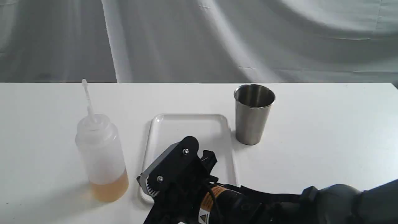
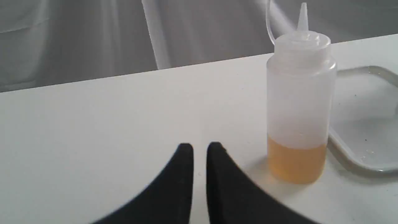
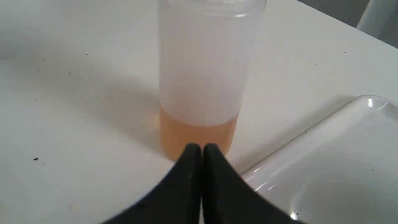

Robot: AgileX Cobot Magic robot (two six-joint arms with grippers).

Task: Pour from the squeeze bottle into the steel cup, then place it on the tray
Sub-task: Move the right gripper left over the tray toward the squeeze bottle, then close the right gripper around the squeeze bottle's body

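The left gripper is almost closed, with only a thin slit between its jaws, and it holds nothing. The squeeze bottle stands upright on the table, just left of the tray. The right gripper, jaws pressed together and empty, points at the bottle. The steel cup stands right of the tray.
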